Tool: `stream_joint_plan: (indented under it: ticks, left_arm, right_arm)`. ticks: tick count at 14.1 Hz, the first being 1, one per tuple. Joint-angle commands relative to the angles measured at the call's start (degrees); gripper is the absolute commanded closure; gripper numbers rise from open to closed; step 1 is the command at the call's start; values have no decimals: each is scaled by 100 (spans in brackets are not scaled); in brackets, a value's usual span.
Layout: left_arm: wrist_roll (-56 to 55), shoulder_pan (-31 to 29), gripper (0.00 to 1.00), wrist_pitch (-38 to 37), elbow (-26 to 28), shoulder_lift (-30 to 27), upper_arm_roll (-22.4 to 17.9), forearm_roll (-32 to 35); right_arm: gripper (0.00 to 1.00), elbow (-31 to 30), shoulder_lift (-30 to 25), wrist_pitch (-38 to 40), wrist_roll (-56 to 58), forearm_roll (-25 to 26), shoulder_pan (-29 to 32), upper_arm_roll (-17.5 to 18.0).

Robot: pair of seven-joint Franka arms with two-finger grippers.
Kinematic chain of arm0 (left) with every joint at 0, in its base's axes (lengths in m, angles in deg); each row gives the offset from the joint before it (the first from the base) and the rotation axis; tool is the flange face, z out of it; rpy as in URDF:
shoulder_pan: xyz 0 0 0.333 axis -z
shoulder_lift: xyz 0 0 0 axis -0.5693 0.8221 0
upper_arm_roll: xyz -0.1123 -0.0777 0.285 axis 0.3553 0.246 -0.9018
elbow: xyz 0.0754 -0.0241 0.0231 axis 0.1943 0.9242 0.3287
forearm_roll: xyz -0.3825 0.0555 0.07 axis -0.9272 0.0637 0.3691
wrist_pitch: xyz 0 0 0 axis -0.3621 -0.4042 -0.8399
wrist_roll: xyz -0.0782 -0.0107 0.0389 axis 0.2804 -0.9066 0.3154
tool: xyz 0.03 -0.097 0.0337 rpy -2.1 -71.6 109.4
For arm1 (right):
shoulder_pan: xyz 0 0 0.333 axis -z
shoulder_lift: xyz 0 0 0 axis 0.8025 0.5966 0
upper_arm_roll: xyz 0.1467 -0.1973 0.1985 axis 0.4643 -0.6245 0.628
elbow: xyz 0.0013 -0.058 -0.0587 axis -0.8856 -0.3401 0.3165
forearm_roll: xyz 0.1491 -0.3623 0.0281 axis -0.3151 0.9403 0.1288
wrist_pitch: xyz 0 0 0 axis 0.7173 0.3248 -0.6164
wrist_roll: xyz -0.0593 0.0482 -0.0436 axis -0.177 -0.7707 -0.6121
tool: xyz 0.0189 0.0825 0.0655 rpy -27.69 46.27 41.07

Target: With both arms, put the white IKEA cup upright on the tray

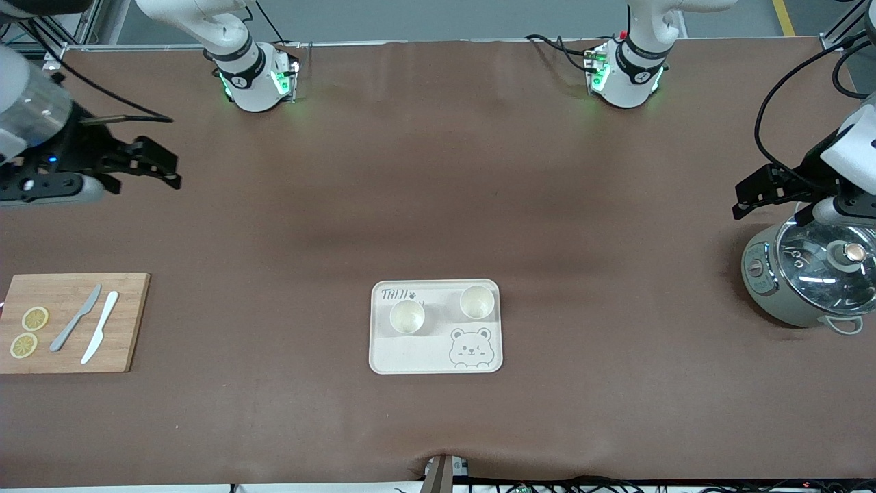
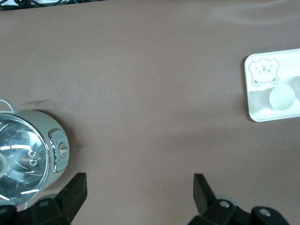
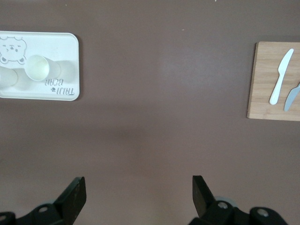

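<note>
The cream bear tray (image 1: 438, 357) lies mid-table, toward the front camera. Two white cups stand upright on it, mouths up: one (image 1: 407, 317) by the lettering, the other (image 1: 477, 302) beside it toward the left arm's end. The right wrist view shows the tray (image 3: 58, 49) with both cups (image 3: 37, 67) (image 3: 5, 78). In the left wrist view the tray (image 2: 258, 110) carries one cup (image 2: 281, 98). My right gripper (image 1: 168, 168) (image 3: 138, 183) hangs open and empty over bare cloth at the right arm's end. My left gripper (image 1: 738, 200) (image 2: 139, 183) hangs open and empty beside the pot.
A wooden cutting board (image 1: 126, 322) (image 3: 265, 79) with two lemon slices (image 1: 29, 332) and two knives (image 1: 89, 325) lies at the right arm's end. A pot with a glass lid (image 1: 814, 274) (image 2: 28, 157) stands at the left arm's end, under the left wrist.
</note>
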Motion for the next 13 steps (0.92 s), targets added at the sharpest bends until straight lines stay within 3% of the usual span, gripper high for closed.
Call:
stream_joint_plan:
  ticks: [1, 3, 8, 9, 11, 13]
  left_arm:
    - [143, 50, 0, -170, -162, 12, -76, 19]
    - [29, 120, 0, -170, -162, 47, -50, 19]
    - [-50, 24, 0, -170, -171, 65, -32, 36]
    - [-59, -185, 0, -162, -180, 65, 133, 28]
    - [-147, -975, 0, -161, -215, 109, 1167, 19]
    - [-313, -786, 0, -161, -215, 118, 1172, 54]
  right_arm:
    - [0, -556, -139, -435, 755, 3, 531, 125]
    - [0, -804, -244, -726, 994, 3, 664, 117]
    - [0, -743, -201, -745, 986, 3, 752, 116]
    - [0, -743, -201, -745, 986, 12, 752, 116]
    - [0, -743, -192, -762, 995, 21, 752, 108]
    - [0, -743, -192, -832, 1003, 100, 770, 99]
